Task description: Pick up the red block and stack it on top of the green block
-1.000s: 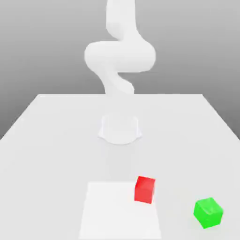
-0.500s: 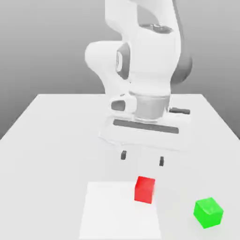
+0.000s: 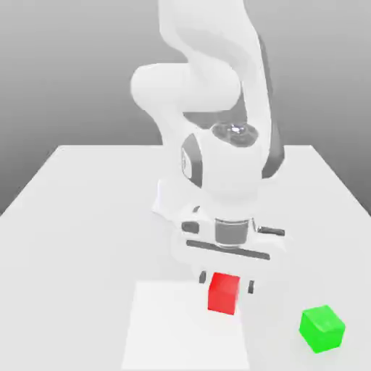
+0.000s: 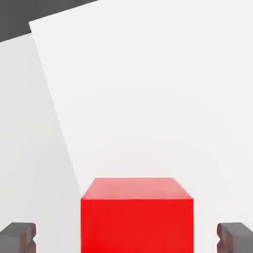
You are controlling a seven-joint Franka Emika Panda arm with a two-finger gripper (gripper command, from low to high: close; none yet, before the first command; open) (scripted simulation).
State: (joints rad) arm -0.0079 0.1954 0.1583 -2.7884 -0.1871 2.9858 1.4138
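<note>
Resting on white table (image 3: 80,217): red block (image 3: 223,293).

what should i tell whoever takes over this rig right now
Gripper: open, jaws standing to either side of the red block, not closed on it.
Red block: on the white table, at the corner of the paler square patch.
Green block: on the table, apart, toward the exterior view's right.
Done: gripper lined up over the red block.
Left: close, lift, carry over, stack on green.
</note>
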